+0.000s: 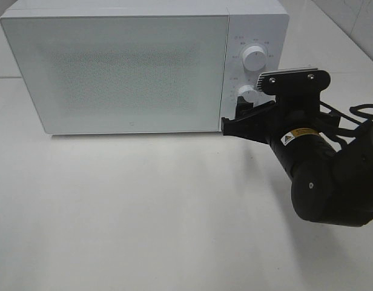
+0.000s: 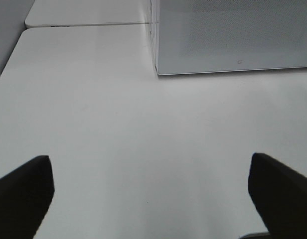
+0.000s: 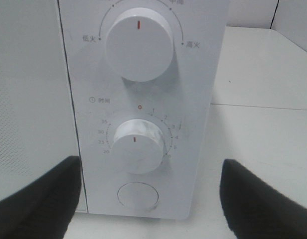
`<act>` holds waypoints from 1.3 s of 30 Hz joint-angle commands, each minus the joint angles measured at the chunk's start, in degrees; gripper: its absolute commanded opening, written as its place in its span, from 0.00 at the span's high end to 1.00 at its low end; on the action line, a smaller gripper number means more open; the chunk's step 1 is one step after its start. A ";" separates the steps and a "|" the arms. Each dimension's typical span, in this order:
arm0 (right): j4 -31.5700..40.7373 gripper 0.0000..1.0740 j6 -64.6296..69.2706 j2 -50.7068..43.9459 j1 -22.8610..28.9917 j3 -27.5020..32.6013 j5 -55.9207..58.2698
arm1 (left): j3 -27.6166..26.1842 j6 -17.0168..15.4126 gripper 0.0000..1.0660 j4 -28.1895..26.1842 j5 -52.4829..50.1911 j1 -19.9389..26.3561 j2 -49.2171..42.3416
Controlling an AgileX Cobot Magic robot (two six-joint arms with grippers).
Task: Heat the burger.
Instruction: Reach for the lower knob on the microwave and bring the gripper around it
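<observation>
The burger is not seen in any picture. It may be inside the microwave [image 1: 114, 66], but that cannot be told, because the door is shut and cloudy.

The right gripper [image 3: 151, 164] is held partly open, right in front of the microwave's timer knob [image 3: 138, 145], and nothing is gripped. The knob is set at 0. The left gripper [image 2: 149, 157] is held wide open and empty, near the microwave's other end.

The knob is smooth and round, so it could be slipped off. If it is turned too far, the burger could be made too hot. The round button [image 3: 138, 195] just under the knob could be bumped, and the door might be popped open. If the knob is pushed hard, the microwave could be slid back.
</observation>
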 commanded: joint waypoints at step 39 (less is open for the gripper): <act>-0.29 0.30 -0.11 10.08 -2.29 -14.27 -1.49 | 0.11 -0.11 0.08 -0.46 -0.52 0.11 -0.97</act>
